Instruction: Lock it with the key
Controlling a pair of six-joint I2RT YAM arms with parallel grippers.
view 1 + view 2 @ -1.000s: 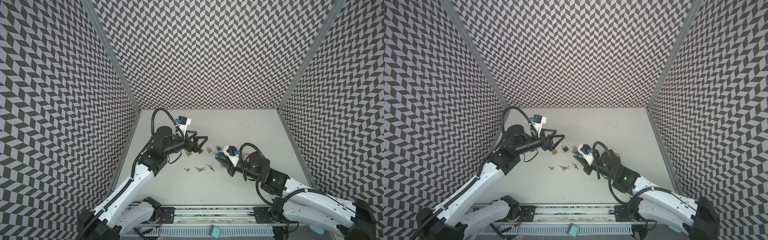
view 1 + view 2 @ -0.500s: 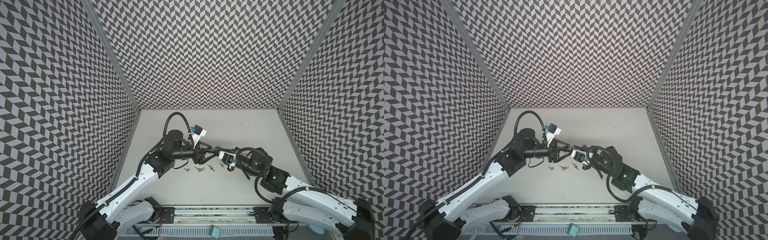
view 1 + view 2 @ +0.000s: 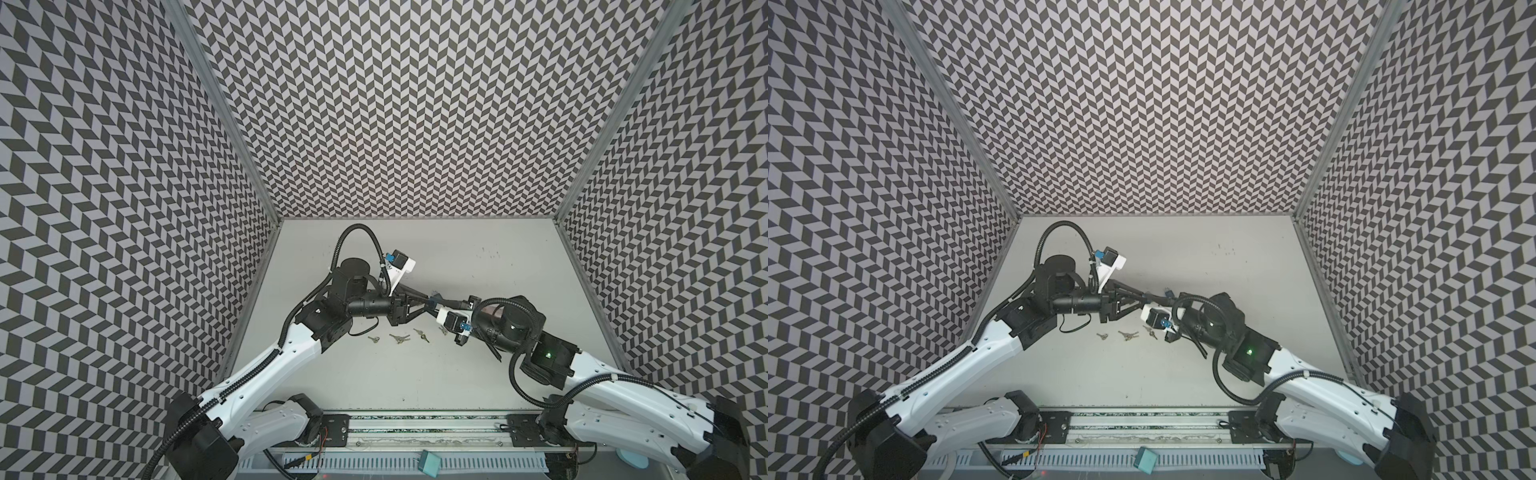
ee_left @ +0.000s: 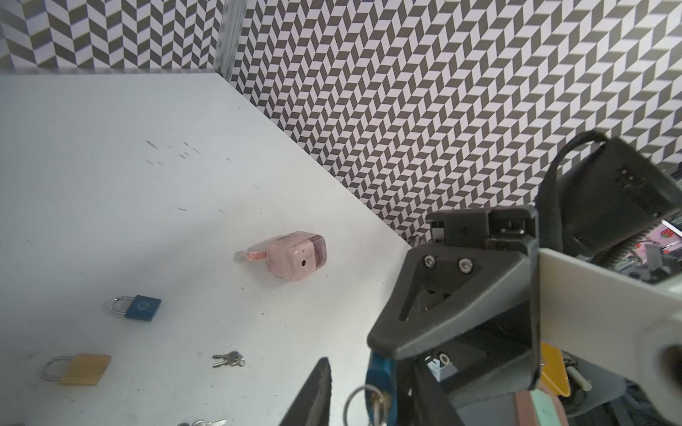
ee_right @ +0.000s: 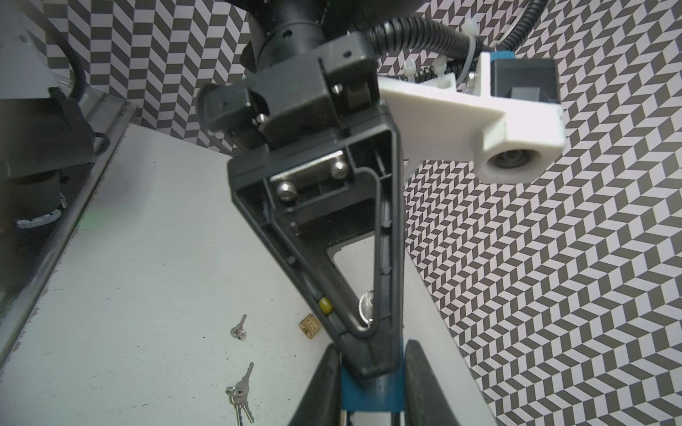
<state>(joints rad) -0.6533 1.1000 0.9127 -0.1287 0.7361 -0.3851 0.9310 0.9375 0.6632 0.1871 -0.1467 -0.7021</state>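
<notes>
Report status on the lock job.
Right gripper shut on raised blue padlock. Left gripper jaws flank it and a key ring, grip unclear. Nothing in the way.

Shiny mtl keys [image 4: 228, 359], brass-look padlock [image 4: 85, 369], glossy pink plstc box [image 4: 295, 260]

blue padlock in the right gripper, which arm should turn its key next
Left. The right gripper is shut on the blue padlock, so it should just hold. The left gripper faces it, jaws either side of the key ring hanging at the lock, not yet pinching it.
</notes>
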